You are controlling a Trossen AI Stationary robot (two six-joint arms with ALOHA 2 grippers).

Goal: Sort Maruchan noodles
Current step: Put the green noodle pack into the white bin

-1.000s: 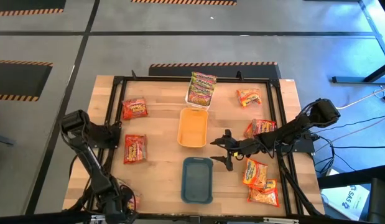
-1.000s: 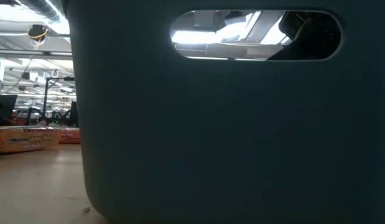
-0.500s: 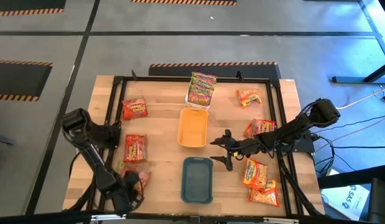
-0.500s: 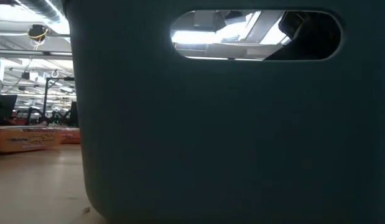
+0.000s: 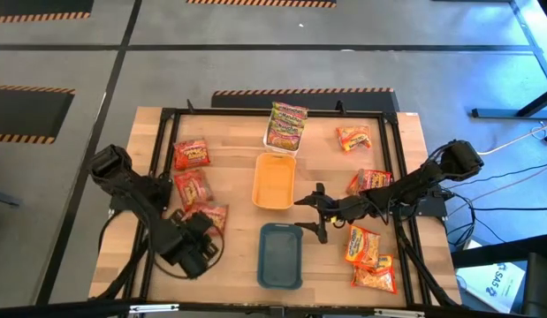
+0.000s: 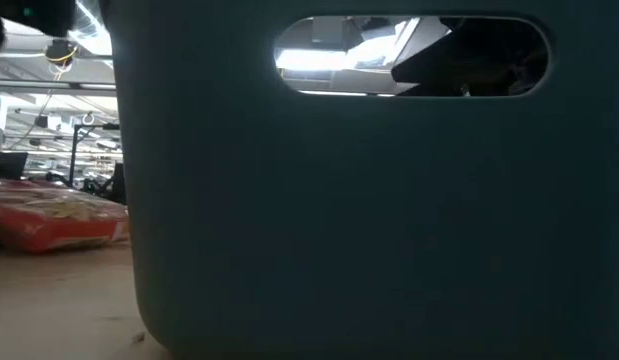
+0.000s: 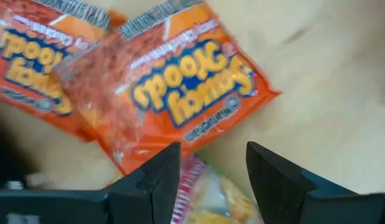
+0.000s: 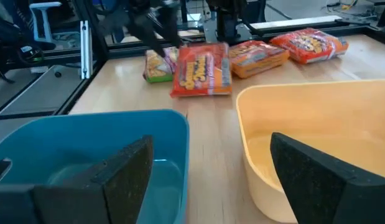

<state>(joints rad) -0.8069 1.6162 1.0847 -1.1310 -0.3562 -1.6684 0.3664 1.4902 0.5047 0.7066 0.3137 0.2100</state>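
Left gripper empty over the ramen packets; right gripper spread between two trays.

The left gripper hangs over the wooden surface left of the teal tray, its fingers part open and empty above the packets. More red packets lie on the left, orange packets on the right, green-pink ones in the white tray. The right gripper hovers wide apart and empty between the teal tray and the orange tray.

Bare wood, seemingly, between teal tray and red packets.
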